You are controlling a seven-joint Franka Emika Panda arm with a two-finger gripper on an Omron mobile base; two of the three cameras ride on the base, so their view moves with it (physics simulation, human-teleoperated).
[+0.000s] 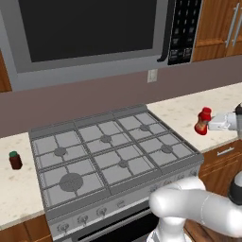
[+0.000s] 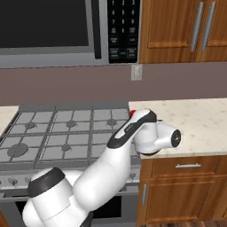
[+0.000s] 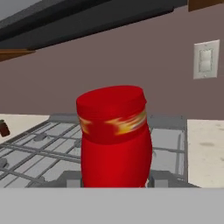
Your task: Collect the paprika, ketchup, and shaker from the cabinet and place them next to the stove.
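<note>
Microwave [image 1: 90, 38] mounted on the wall, keypad [image 2: 123, 29] at its right side. Wall outlet [image 1: 151, 75] on the brown backsplash just below. Speckled light counter [image 2: 199, 119]. Wooden drawer [image 2: 188, 167] with metal handle beneath.

One ketchup bottle [image 1: 203, 121]. One paprika jar [image 1: 15, 160]. One stove [image 1: 113, 151], six burners. One microwave [image 1: 94, 33]. One wall outlet [image 1: 152, 75]. One drawer handle [image 1: 226, 151].

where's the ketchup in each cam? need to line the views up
Left base view: ketchup at right, over the counter right of the stove.
Right base view: just a red sliver behind the arm, at the stove's right edge.
Hand view: centre, close up.
Shared landmark: the stove.
</note>
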